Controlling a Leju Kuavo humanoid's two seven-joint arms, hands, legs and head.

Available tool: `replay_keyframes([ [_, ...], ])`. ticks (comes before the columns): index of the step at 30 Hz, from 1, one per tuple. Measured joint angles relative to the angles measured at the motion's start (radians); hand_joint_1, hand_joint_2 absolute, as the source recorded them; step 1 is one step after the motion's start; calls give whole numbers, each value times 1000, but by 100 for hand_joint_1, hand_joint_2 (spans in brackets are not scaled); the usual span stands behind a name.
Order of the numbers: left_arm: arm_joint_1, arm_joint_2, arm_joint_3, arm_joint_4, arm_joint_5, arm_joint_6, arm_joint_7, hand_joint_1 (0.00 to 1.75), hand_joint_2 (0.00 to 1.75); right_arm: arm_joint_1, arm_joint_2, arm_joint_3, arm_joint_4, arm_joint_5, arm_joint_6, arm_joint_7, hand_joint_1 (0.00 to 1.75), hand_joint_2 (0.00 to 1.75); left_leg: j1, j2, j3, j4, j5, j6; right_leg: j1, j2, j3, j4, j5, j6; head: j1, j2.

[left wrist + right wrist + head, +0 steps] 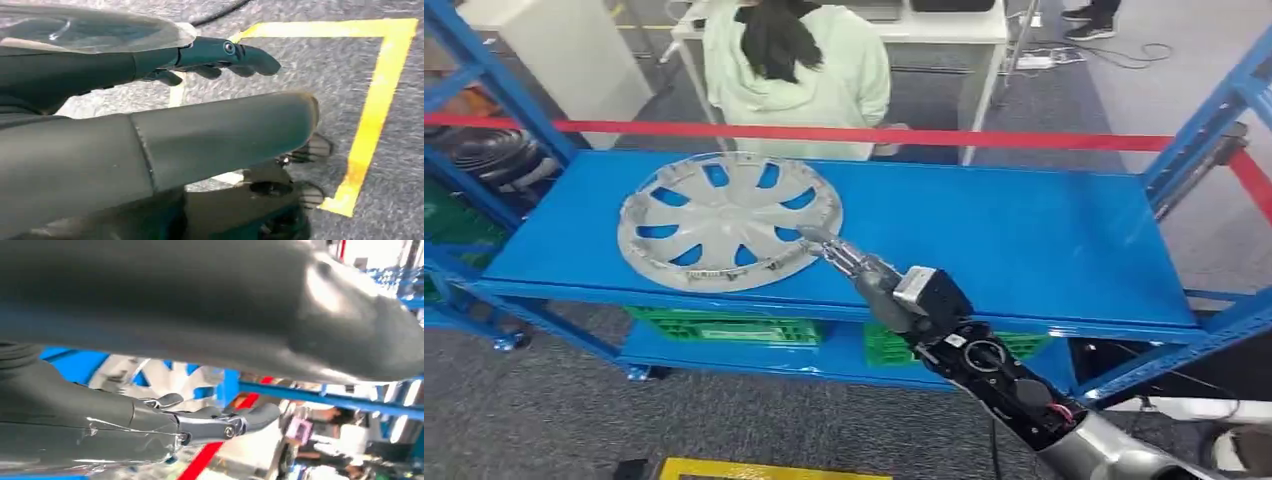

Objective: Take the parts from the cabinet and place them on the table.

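Note:
A silver hubcap (729, 220) lies flat on the left half of the blue cabinet shelf (1024, 230). My right hand (864, 270) reaches in from the lower right with its fingers stretched out, the fingertips at the hubcap's near right rim. It holds nothing. In the right wrist view the hubcap (170, 377) lies just beyond the extended fingers (250, 417) of that hand. My left hand (220, 55) hangs over the grey floor, fingers straight and apart from the thumb, with nothing in it.
A red tape (984, 137) runs across behind the shelf, and a person in a pale green top (794, 70) sits beyond it. Green crates (724, 328) stand on the lower shelf. Blue uprights (1214, 110) frame the cabinet. Yellow floor tape (375, 100) lies below my left hand.

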Motion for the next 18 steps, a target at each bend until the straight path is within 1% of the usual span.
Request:
replay_keyframes([
  [1, -3, 0, 0, 0, 0, 0, 0, 0, 0, 1, 0, 0, 0, 0, 0, 0, 0, 0, 2, 21, -48, 93, -44, -5, 4, -19, 0, 0, -1, -2, -5, 0],
  [2, -3, -1, 0, 0, 0, 0, 0, 0, 0, 3, 0, 0, 0, 0, 0, 1, 0, 0, 4, 28, -97, 186, -80, -8, 6, -38, -1, 0, -3, -4, -5, 0],
  [3, -3, -1, 0, 0, 0, 0, 0, 0, 0, 3, 0, 0, 0, 0, 0, 0, 0, 0, 5, 30, -131, 253, -98, -10, 8, -54, -2, 0, -4, -6, -5, 0],
  [4, -2, -2, 0, 0, 0, 0, 0, 0, 0, 3, 0, 0, 2, 0, 0, 0, 0, 0, 6, 30, -139, 266, -91, -9, 9, -69, -1, 0, -5, -7, -5, 0],
  [5, -1, -2, 0, 0, 0, 0, 0, 0, 0, 3, 0, 0, 2, 0, 0, 1, 0, 0, 6, 31, -122, 232, -65, -8, 9, -82, 1, 0, -6, -6, -5, 0],
  [6, 0, 0, 0, 0, 0, 0, 0, 0, 0, 3, 0, 0, 3, 0, 0, 0, 0, 0, 6, 35, -80, 154, -24, -5, 10, -95, 3, 0, -9, -5, -6, 0],
  [7, 0, 1, 0, 0, 0, 1, 0, 0, 0, 2, 0, 0, 3, 0, 0, 0, 0, 0, 5, 51, -24, 53, 18, 0, 11, -108, 7, 0, -11, -3, -7, 0],
  [8, -2, 2, 0, 0, 0, 3, 0, 0, 0, 1, 0, 0, 3, 0, 0, 0, 0, 0, 0, 93, 29, -37, 44, 9, 13, -118, 11, 0, -14, 1, -8, 0],
  [9, -6, 2, 0, 0, -1, 3, 0, 0, 0, 1, 0, -2, 3, 0, 0, -1, 0, 0, -11, 115, 44, -70, 35, 16, 23, -123, 10, 2, -20, 9, -10, 0],
  [10, -6, 2, 0, 0, -1, 3, -2, 0, 0, 0, 0, -2, 3, 0, 0, 0, 0, 0, -10, 99, 41, -70, 38, 23, 22, -131, 14, -1, -21, 12, 1, 0],
  [11, -5, 2, 0, 0, -2, 4, -2, 0, 0, 0, 0, -2, 3, 0, 0, -1, 0, 0, -12, 92, 40, -68, 35, 27, 22, -136, 18, -2, -23, 16, 3, 0],
  [12, -2, 2, 0, 0, -2, 5, -2, 0, 0, 0, 0, -1, 3, -3, 2, -2, 0, 0, -14, 82, 40, -68, 34, 31, 22, -144, 23, -7, -23, 22, 1, 0],
  [13, -1, 2, 0, 0, -2, 5, -2, 0, 0, -1, 0, -1, 3, -3, 3, -2, 0, 0, -8, 74, 44, -76, 37, 39, 22, -151, 28, -7, -26, 28, 2, 0],
  [14, 1, -1, 0, 0, -3, 5, -2, 0, 0, -2, 0, -3, 3, -5, 5, -4, 0, 0, -2, 70, 49, -81, 40, 43, 15, -112, 25, 9, -38, 36, 5, 0],
  [15, -1, 0, 0, 0, -4, 6, -2, 0, 0, -2, 0, -5, 3, -7, 6, -8, 0, 0, -8, 69, 49, -72, 40, 38, 21, -83, 10, 24, -48, 25, 8, 0],
  [16, -1, 0, 0, 0, -4, 6, -2, 0, 0, -4, 0, -8, 3, -14, 7, -10, 0, 0, -10, 64, 50, -68, 33, 39, 23, -86, 12, -8, -1, -28, 22, 0],
  [17, -1, -1, 0, 0, -5, 6, -2, 0, 0, -4, 0, -7, 3, -21, 9, -10, 0, 0, -13, 59, 53, -71, 31, 39, 23, -90, 21, -3, -45, -26, 21, 0],
  [18, -1, 0, 0, 0, -5, 6, -2, 0, 0, -4, 0, -8, 3, -21, 11, -11, 0, 0, -14, 57, 53, -67, 27, 44, 21, -85, 22, -6, -26, -17, 19, 0],
])
